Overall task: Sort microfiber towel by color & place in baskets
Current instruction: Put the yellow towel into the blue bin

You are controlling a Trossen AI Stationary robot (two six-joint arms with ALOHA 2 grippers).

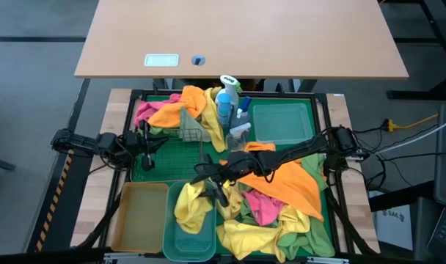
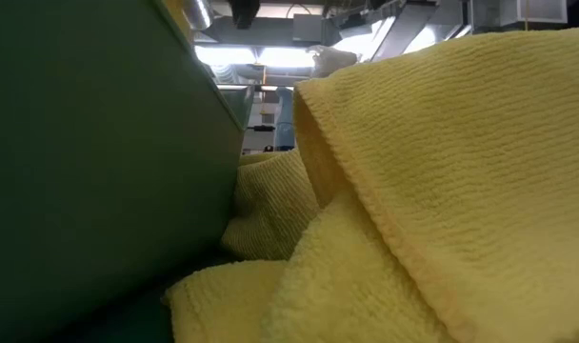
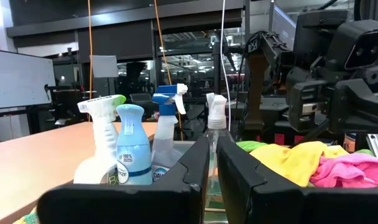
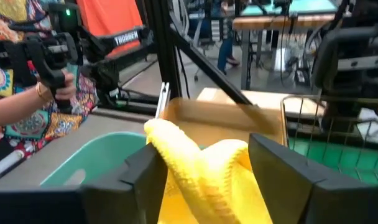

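seen from above, a large green tray (image 1: 153, 170) sits on a wooden table and holds a jumble of microfiber towels. the right gripper (image 1: 210, 185) reaches across to the near middle of the tray and is letting go of a yellow towel (image 1: 191, 205), which hangs over the far rim of the teal basket (image 1: 180, 242). in the right wrist view the same yellow towel (image 4: 198, 165) is between the two dark fingers (image 4: 136, 177), above the teal basket (image 4: 89, 158), with the amber-tan basket (image 4: 220, 118) just beyond. from overhead the amber-tan basket (image 1: 137, 216) sits beside the teal one on its left. a clear basket (image 1: 282, 122) lies at the far right of the tray, and a wire-mesh basket (image 1: 191, 132) stands near the far middle with yellow and pink towels draped on it. an orange towel (image 1: 293, 183) is spread over the right arm, above a heap of yellow, pink and green towels (image 1: 267, 224). spray bottles (image 1: 227, 99) stand at the tray's far edge. the left gripper (image 1: 144, 155) waits over bare tray at the left, its fingers (image 3: 239, 174) nearly together and holding nothing. a person's hand (image 4: 63, 87) holding a controller shows beyond the table.
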